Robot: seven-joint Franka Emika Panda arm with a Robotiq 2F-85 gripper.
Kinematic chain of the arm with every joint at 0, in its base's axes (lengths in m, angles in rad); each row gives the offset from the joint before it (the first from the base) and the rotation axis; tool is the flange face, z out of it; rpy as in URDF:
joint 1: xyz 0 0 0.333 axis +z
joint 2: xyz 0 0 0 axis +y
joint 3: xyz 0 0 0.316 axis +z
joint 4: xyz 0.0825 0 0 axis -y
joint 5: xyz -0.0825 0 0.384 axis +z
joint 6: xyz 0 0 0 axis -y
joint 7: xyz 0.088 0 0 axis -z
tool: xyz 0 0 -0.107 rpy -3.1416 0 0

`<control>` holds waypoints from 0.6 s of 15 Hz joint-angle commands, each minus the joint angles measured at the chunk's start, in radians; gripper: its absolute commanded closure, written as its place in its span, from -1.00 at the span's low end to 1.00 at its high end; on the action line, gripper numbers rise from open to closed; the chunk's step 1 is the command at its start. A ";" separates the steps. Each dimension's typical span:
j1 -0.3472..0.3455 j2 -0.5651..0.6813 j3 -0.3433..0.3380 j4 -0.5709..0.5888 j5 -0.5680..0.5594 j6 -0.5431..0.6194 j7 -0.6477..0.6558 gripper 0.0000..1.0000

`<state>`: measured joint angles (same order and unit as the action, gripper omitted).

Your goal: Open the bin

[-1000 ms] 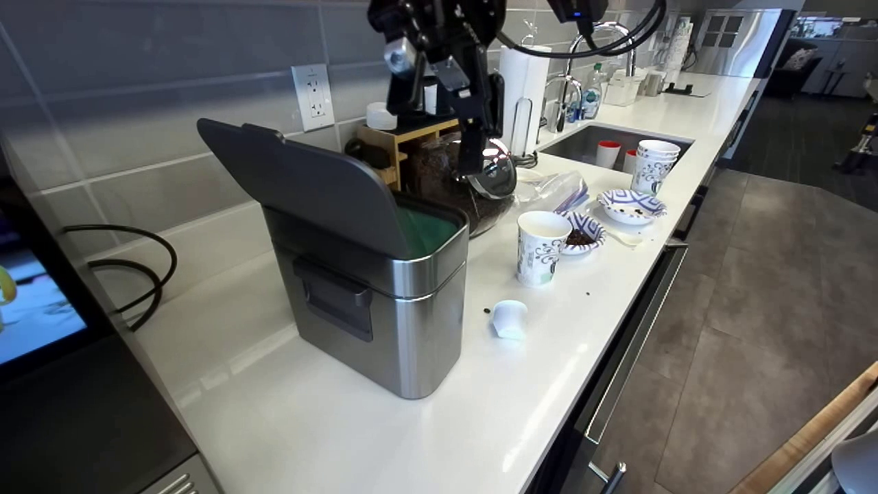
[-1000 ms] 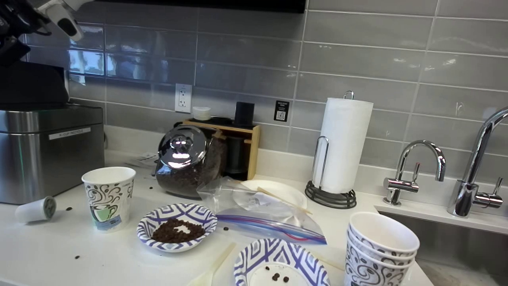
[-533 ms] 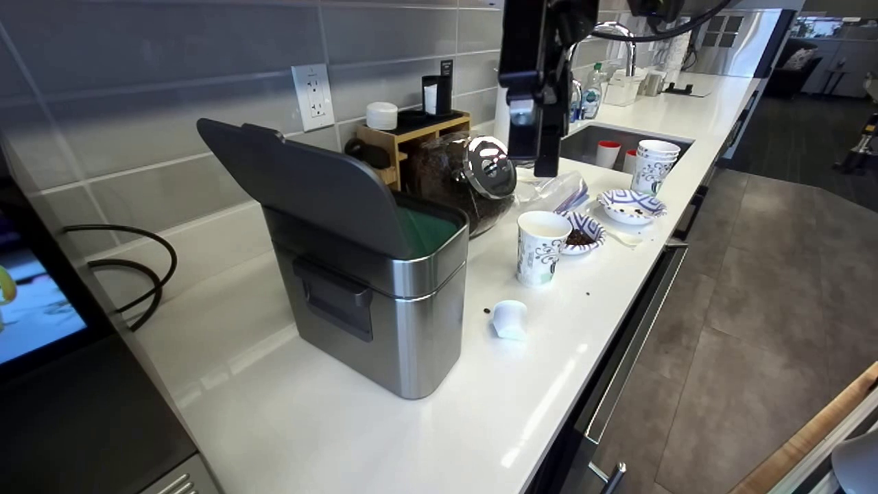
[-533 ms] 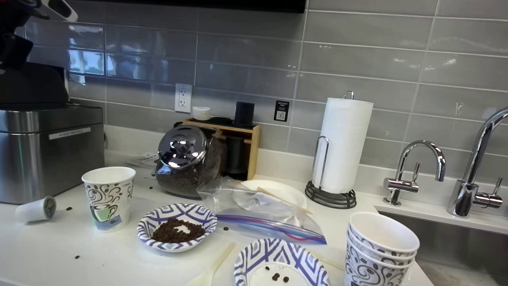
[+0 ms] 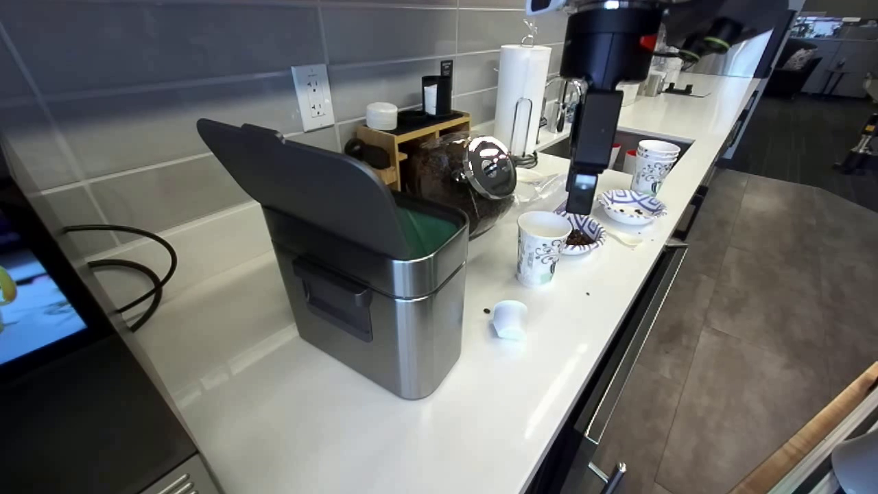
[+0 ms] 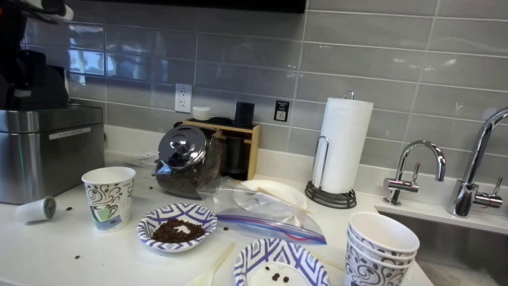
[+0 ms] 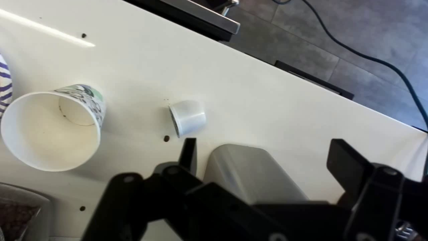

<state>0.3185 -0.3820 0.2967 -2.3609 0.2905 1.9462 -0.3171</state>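
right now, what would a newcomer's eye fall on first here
Likely the big steel bin on the counter, its dark lid raised. Next, perhaps the black tool, open, in the wrist view, and the white pod lying on its side near the bin.

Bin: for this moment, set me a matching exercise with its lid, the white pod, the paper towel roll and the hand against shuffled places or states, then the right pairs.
Column one
1. bin lid
2. white pod
3. paper towel roll
4. hand

Column two
A. lying on its side on the counter
B. jaws apart
C. tilted up, leaving the bin uncovered
D. upright on a dark stand

Right pairs: 1-C; 2-A; 3-D; 4-B
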 commanded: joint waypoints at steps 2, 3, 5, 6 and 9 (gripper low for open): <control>0.031 -0.040 -0.020 -0.148 -0.079 0.151 -0.076 -1.00; 0.036 -0.031 -0.023 -0.170 -0.086 0.190 -0.087 -1.00; 0.040 -0.010 -0.025 -0.204 -0.095 0.259 -0.080 -1.00; 0.045 -0.009 -0.036 -0.159 -0.083 0.200 -0.066 -1.00; 0.050 -0.002 -0.038 -0.189 -0.089 0.235 -0.067 -1.00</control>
<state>0.3425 -0.3866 0.2833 -2.5510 0.2136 2.1827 -0.3942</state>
